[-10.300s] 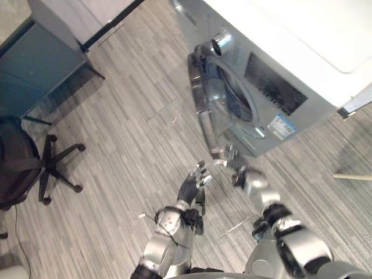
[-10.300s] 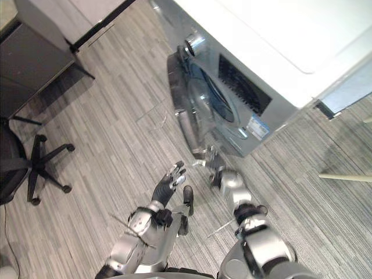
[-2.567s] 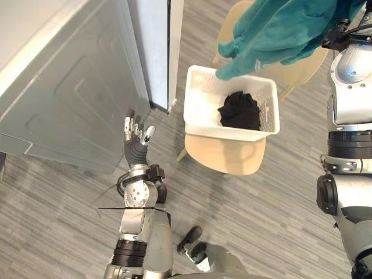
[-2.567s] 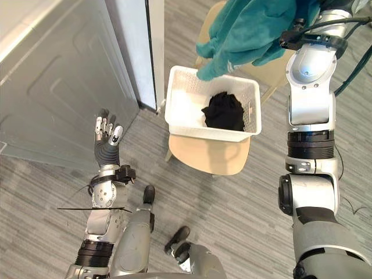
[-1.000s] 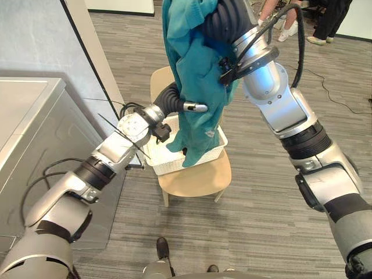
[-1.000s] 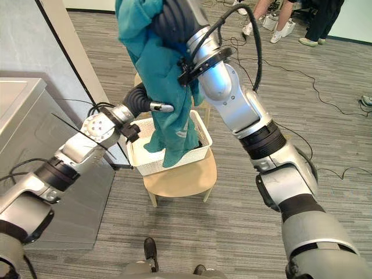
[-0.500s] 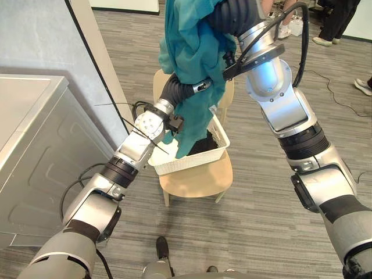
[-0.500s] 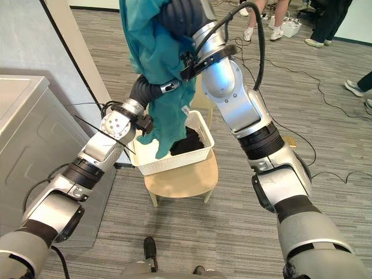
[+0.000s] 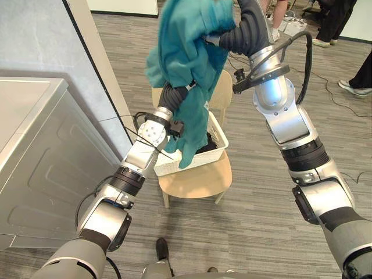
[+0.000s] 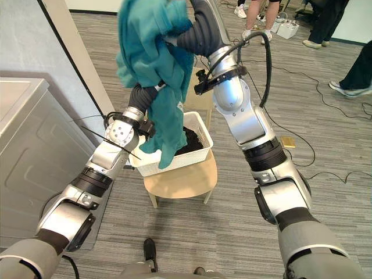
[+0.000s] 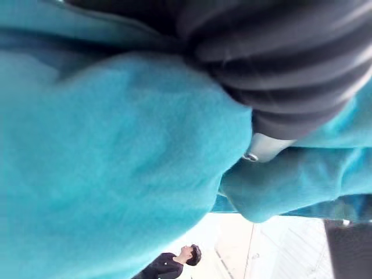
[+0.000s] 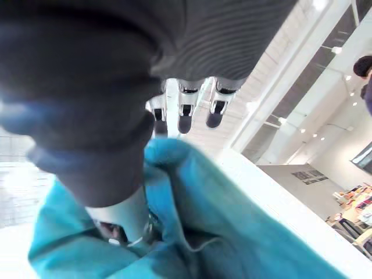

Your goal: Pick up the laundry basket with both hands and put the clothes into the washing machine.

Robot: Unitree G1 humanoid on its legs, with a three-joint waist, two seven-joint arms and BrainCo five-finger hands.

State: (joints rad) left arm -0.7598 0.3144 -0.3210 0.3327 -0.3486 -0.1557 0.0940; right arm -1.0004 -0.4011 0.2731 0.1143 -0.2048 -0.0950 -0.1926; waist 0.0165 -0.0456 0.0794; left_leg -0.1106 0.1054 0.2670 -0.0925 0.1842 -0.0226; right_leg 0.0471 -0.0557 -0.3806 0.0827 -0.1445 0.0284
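The grey washer stands at the left. A teal garment hangs high above the wooden chair, its tail reaching down across the white basket on the seat. Black clothes lie in the basket. The right hand is letting go of the garment's top, thumb sunk in its folds; the left hand is buried in the cloth, so I cannot tell its grasp

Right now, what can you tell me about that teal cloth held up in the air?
The teal garment looks like soft, thick fabric, crumpled and folded on itself, so its cut is unreadable. It hangs high, bunched at the right hand, whose thumb sinks into its folds. The left hand reaches into it from below, fingers hidden. Its lower end dangles down to the white basket.
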